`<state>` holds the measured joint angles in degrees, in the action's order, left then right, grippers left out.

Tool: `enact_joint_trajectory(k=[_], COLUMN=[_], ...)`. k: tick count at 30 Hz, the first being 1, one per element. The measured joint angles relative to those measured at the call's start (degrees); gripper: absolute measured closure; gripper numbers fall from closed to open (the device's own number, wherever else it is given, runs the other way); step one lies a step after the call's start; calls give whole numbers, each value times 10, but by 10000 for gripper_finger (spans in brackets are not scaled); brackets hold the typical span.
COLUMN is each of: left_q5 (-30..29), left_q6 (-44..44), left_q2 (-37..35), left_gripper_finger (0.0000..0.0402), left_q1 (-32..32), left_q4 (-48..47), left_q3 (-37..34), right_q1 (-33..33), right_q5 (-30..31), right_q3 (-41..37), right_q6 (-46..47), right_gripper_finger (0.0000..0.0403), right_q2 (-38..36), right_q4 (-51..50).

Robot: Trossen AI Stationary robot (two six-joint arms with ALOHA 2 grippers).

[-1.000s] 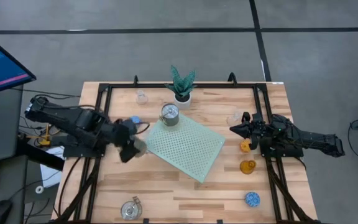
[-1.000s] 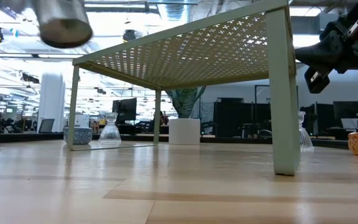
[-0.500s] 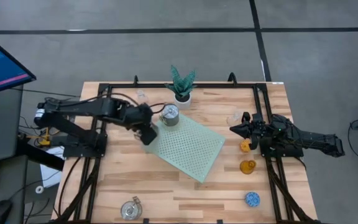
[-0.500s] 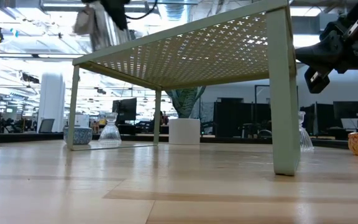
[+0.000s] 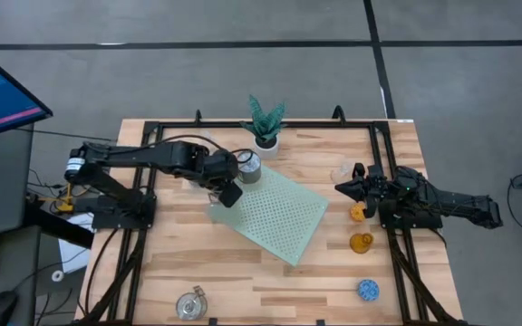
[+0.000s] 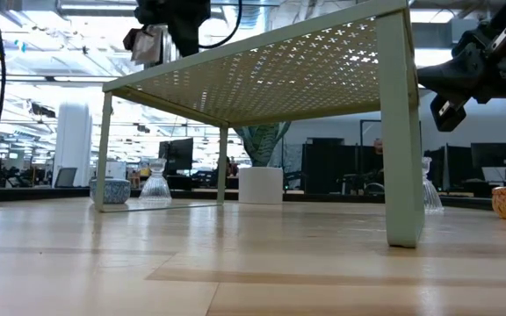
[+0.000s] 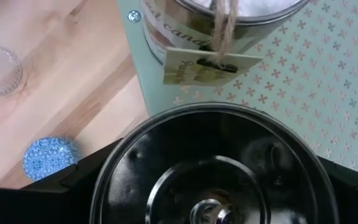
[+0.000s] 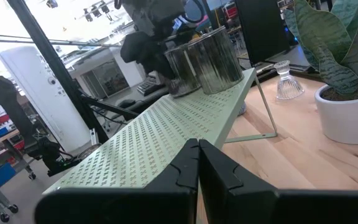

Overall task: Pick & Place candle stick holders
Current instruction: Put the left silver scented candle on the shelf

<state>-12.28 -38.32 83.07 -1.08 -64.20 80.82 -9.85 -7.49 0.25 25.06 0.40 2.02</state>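
My left gripper (image 5: 229,192) is shut on a shiny silver candle stick holder (image 7: 213,180), over the left corner of the pale green perforated shelf (image 5: 275,213). Beside it on the shelf stands a silver tin with a paper tag (image 5: 247,167). In the low view the held holder (image 6: 149,44) shows just above the shelf's edge; I cannot tell whether it touches. A blue holder (image 7: 50,157) and a clear glass one (image 6: 155,184) stand on the table beyond that corner. My right gripper (image 5: 341,188) waits shut at the right edge. My left gripper has the silver holder between its two fingers (image 7: 36,196), one on each side of the round wall (image 7: 114,168). The fingers slant down from above. The holder stays upright with its open mouth toward the wrist camera.
A plant in a white pot (image 5: 265,125) stands at the far edge. Near the right arm are a clear glass holder (image 5: 343,172), an orange one (image 5: 359,212), an amber one (image 5: 362,243) and a blue one (image 5: 367,290). Another holder (image 5: 189,304) sits at the near edge.
My left gripper has carried the silver holder from over the bare table left of the shelf toward the right and slightly toward the far edge, ending over the shelf's left corner beside the tin. Its wrist has rolled somewhat on the way. The holder stayed lifted.
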Motion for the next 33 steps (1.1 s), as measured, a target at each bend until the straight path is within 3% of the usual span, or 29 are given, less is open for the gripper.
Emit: enact_joint_trajectory(k=[33], left_q5=[-12], left_q6=[-44], left_q2=[6], left_gripper_finger=[46], left_q1=[1], left_q4=[19], left_q3=[25], right_q1=[0], right_q5=[0], right_q3=[0], right_q6=[0], right_gripper_finger=[403], right_q2=[0], right_q4=[0])
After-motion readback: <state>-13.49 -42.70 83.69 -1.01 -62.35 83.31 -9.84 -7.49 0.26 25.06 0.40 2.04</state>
